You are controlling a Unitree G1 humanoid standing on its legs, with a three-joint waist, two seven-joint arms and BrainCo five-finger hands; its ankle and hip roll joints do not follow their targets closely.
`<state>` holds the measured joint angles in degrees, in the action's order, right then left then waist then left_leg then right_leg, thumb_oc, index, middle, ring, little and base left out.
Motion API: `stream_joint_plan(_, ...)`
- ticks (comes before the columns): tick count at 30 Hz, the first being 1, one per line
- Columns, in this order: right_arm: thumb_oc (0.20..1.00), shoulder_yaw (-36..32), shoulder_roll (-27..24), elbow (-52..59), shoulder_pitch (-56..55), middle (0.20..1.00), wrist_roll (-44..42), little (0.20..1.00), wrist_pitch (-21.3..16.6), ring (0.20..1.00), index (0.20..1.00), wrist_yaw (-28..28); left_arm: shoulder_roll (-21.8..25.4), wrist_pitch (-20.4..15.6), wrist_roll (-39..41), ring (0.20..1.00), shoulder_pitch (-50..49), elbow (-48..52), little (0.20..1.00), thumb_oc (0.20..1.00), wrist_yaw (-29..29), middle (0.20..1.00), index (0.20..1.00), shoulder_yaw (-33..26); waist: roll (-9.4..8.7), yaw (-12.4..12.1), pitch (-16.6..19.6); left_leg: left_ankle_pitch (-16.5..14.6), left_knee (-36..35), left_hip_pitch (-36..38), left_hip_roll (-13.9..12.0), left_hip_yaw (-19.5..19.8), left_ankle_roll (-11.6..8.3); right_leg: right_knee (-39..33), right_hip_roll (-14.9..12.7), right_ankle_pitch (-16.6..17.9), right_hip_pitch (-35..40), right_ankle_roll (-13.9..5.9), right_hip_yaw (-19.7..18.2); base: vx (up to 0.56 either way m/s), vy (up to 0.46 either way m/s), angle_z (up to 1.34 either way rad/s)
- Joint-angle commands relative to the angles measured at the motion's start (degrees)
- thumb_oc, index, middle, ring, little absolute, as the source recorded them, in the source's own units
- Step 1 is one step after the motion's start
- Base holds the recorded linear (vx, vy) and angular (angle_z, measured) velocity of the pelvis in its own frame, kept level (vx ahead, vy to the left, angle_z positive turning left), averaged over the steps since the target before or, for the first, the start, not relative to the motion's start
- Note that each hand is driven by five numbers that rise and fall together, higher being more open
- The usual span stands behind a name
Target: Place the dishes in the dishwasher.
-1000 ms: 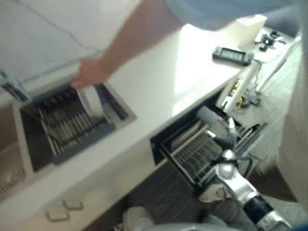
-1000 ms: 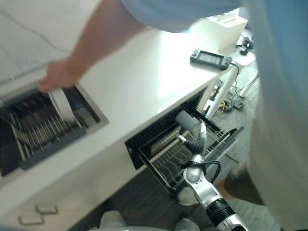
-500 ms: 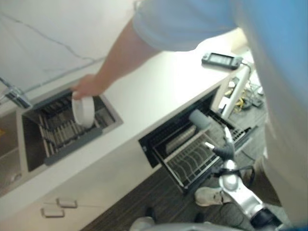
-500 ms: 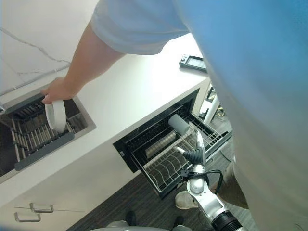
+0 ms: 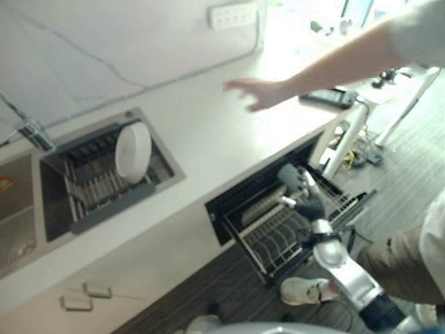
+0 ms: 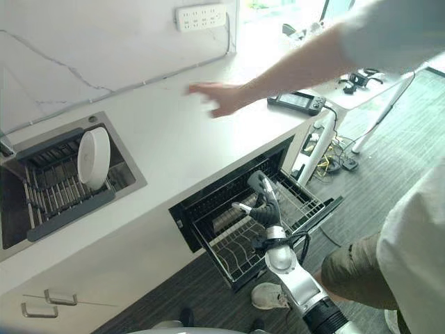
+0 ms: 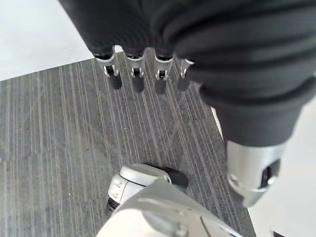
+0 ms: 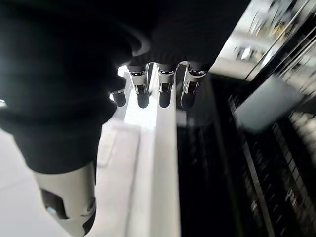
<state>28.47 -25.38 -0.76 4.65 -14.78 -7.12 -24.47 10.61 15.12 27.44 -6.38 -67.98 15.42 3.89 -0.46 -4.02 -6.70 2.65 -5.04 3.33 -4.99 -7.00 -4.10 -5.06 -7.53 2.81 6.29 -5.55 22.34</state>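
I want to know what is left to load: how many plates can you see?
1. A white plate stands on edge in the dark rack in the sink. The pulled-out dishwasher rack shows none, though the right hand covers part of it.

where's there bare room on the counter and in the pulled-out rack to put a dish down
The counter is bare between the sink rack and the handheld device, though a person's hand hovers over it. The dishwasher rack has bare wire slots at its front; its back is crowded by a grey cup and the right hand. The sink rack holds a white plate.
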Motion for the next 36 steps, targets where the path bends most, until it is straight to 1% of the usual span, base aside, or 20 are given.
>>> stream_joint_plan(1, 1.0, -1.8, -1.5, 5.8, 0.3, 1.0, -1.6, 1.0, -6.4, 1.0, 1.0, 4.2, 2.3, -0.5, -3.9, 1.0, 1.7, -5.3, 1.0, 1.0, -0.5, 1.0, 1.0, 0.8, -0.04, -1.1, 1.3, -1.3, 0.0, -1.7, -3.1, 1.2, -2.18, 1.5, -3.9, -3.7, 2.9, -3.72, -1.0, 0.0, 0.019, 0.16)
stream_joint_plan(6, 1.0, -4.6, -2.1, 11.5, -1.9, 1.0, -2.9, 1.0, -8.4, 1.0, 1.0, 7.0, 2.4, -1.3, -4.3, 1.0, 0.5, -5.1, 1.0, 1.0, -1.1, 1.0, 1.0, -0.5, -0.02, -0.9, 1.9, -1.1, 0.0, -2.0, -2.8, 1.3, -1.94, 1.3, -3.8, -3.6, 3.1, -3.97, -0.8, 0.01, 0.023, 0.04)
stream_joint_plan(8, 1.0, -4.9, -2.2, 12.8, -1.7, 1.0, -3.3, 1.0, -9.3, 1.0, 1.0, 7.1, 2.3, -1.5, -3.9, 1.0, 0.1, -4.9, 1.0, 1.0, -1.1, 1.0, 1.0, -0.3, 0.01, -0.9, 2.0, -1.1, 0.0, -2.1, -2.7, 1.5, -1.89, 1.1, -3.6, -3.5, 3.2, -3.88, -0.9, -0.01, 0.022, 0.04)
stream_joint_plan(9, 1.0, -5.3, -2.3, 14.6, -1.2, 1.0, -3.4, 1.0, -10.2, 1.0, 1.0, 7.8, 2.1, -1.8, -3.8, 1.0, -0.3, -4.9, 1.0, 1.0, -1.2, 1.0, 1.0, -0.4, 0.04, -1.2, 2.1, -1.0, 0.0, -2.3, -2.6, 1.7, -1.78, 0.9, -3.5, -3.5, 3.3, -3.85, -0.7, -0.01, 0.021, 0.07)
stream_joint_plan(14, 1.0, -5.2, -2.6, 17.7, 2.7, 1.0, -6.0, 1.0, -10.8, 1.0, 1.0, 11.2, 1.9, -3.0, -3.5, 1.0, -1.2, -5.1, 1.0, 1.0, -1.8, 1.0, 1.0, -0.6, -0.13, -2.6, 2.4, -0.9, 0.0, -2.2, -2.3, 2.4, -1.71, 0.9, -3.2, -3.8, 3.8, -3.61, -0.3, 0.01, 0.016, 0.12)
stream_joint_plan(16, 1.0, -5.0, -2.4, 17.8, 4.9, 1.0, -6.0, 1.0, -9.9, 1.0, 1.0, 12.0, 1.8, -3.7, -3.9, 1.0, -1.0, -5.2, 1.0, 1.0, -2.3, 1.0, 1.0, -0.7, -0.34, -3.3, 2.5, -0.9, 0.0, -2.0, -2.2, 2.6, -1.7, 0.9, -3.2, -3.9, 4.1, -3.54, 0.0, 0.04, 0.029, 0.05)
stream_joint_plan(17, 1.0, -5.1, -2.5, 17.9, 7.3, 1.0, -6.9, 1.0, -8.0, 1.0, 1.0, 12.9, 1.8, -4.3, -4.9, 1.0, -0.9, -5.2, 1.0, 1.0, -3.0, 1.0, 1.0, -0.8, -0.53, -4.0, 2.6, -0.9, 0.0, -2.0, -2.1, 2.7, -1.69, 0.9, -3.2, -3.9, 4.4, -3.52, 0.5, 0.05, 0.041, 0.09)
stream_joint_plan(18, 1.0, -5.1, -2.8, 17.8, 8.4, 1.0, -7.6, 1.0, -7.0, 1.0, 1.0, 13.8, 1.9, -4.5, -5.3, 1.0, -0.8, -5.2, 1.0, 1.0, -3.3, 1.0, 1.0, -0.7, -0.61, -4.3, 2.7, -0.9, 0.0, -1.9, -2.0, 2.8, -1.68, 0.9, -3.2, -3.9, 4.6, -3.51, 0.7, 0.05, 0.053, 0.17)
stream_joint_plan(22, 1.0, -5.4, -3.6, 16.5, 15.2, 1.0, -12.8, 1.0, -2.8, 1.0, 1.0, 16.2, 2.3, -5.3, -7.3, 1.0, -0.2, -5.4, 1.0, 1.0, -3.9, 1.0, 1.0, -0.1, -1.12, -6.3, 2.9, -0.8, 0.0, -1.4, -1.5, 3.8, -1.53, 1.2, -3.3, -4.2, 5.4, -3.46, 2.0, 0.05, 0.076, 0.26)
stream_joint_plan(25, 1.0, -6.3, -2.4, 13.4, 20.3, 1.0, -17.2, 1.0, -0.7, 1.0, 1.0, 17.7, 2.7, -5.7, -8.8, 1.0, 0.2, -5.3, 1.0, 1.0, -4.5, 1.0, 1.0, 1.0, -1.47, -8.5, 3.0, -1.0, 0.1, -0.9, -1.0, 4.9, -1.19, 2.1, -3.6, -4.6, 6.3, -3.59, 3.8, 0.07, 0.111, 0.27)
stream_joint_plan(27, 1.0, -6.9, -1.1, 10.8, 22.3, 1.0, -19.3, 1.0, -0.6, 1.0, 1.0, 17.8, 2.9, -5.8, -9.2, 1.0, 0.2, -5.6, 1.0, 1.0, -4.7, 1.0, 1.0, 1.5, -1.62, -9.7, 3.2, -0.9, 0.0, -0.9, -0.6, 5.6, -0.95, 2.8, -3.8, -4.8, 6.7, -3.62, 5.1, 0.08, 0.134, 0.36)
stream_joint_plan(28, 1.0, -8.0, -0.2, 9.1, 23.8, 1.0, -21.1, 1.0, -0.4, 1.0, 1.0, 17.9, 3.2, -6.0, -10.4, 1.0, 0.2, -6.2, 1.0, 1.0, -5.1, 1.0, 1.0, 1.6, -1.81, -10.8, 3.4, -0.8, 0.0, -1.2, -0.1, 6.5, -0.76, 3.5, -4.4, -4.5, 7.1, -3.63, 6.3, 0.09, 0.14, 0.32)
stream_joint_plan(30, 1.0, -8.4, 1.0, 6.6, 25.6, 1.0, -21.9, 1.0, -0.4, 1.0, 1.0, 18.6, 3.7, -6.1, -11.0, 1.0, 0.3, -6.6, 1.0, 1.0, -5.7, 1.0, 1.0, 1.8, -1.97, -11.6, 3.6, -0.9, 0.0, -1.3, 0.5, 7.4, -0.42, 4.3, -5.0, -3.9, 7.2, -3.78, 6.9, 0.08, 0.128, 0.34)
stream_joint_plan(32, 1.0, -9.6, 2.1, 4.9, 27.3, 1.0, -24.5, 1.0, 0.4, 1.0, 1.0, 18.3, 4.3, -5.9, -11.9, 1.0, 0.7, -7.1, 1.0, 1.0, -6.4, 1.0, 1.0, 1.7, -2.24, -12.6, 3.6, -1.0, 0.0, -1.5, 1.5, 8.2, 0.13, 5.6, -6.2, -2.2, 7.3, -4.32, 7.7, 0.07, 0.136, 0.6)
stream_joint_plan(33, 1.0, -11.0, 3.4, 1.4, 29.2, 1.0, -25.8, 1.0, 0.6, 1.0, 1.0, 18.2, 4.9, -5.7, -12.6, 1.0, 0.9, -7.3, 1.0, 1.0, -6.9, 1.0, 1.0, 1.9, -2.45, -13.3, 3.5, -1.1, 0.0, -1.5, 2.5, 9.1, 0.63, 6.8, -7.3, -0.6, 7.4, -4.83, 8.1, 0.12, 0.073, 0.49)
stream_joint_plan(34, 1.0, -11.2, 4.0, 0.1, 29.9, 1.0, -26.0, 1.0, 0.8, 1.0, 1.0, 17.9, 5.1, -5.7, -12.9, 1.0, 1.0, -7.4, 1.0, 1.0, -7.0, 1.0, 1.0, 2.1, -2.54, -13.6, 3.6, -2.2, 0.0, -1.0, 2.4, 9.6, 0.35, 7.4, -7.2, -1.3, 7.9, -5.32, 7.4, 0.13, 0.063, 0.34)
stream_joint_plan(36, 1.0, -12.2, 5.1, -3.8, 31.8, 1.0, -26.0, 1.0, 1.5, 1.0, 1.0, 17.5, 5.5, -5.8, -14.1, 1.0, 1.4, -7.5, 1.0, 1.0, -7.3, 1.0, 1.0, 2.7, -2.82, -14.5, 3.5, -2.3, 0.0, -1.1, 3.1, 10.8, 0.79, 8.2, -7.7, -0.4, 8.2, -5.7, 7.4, 0.09, 0.026, 0.27)
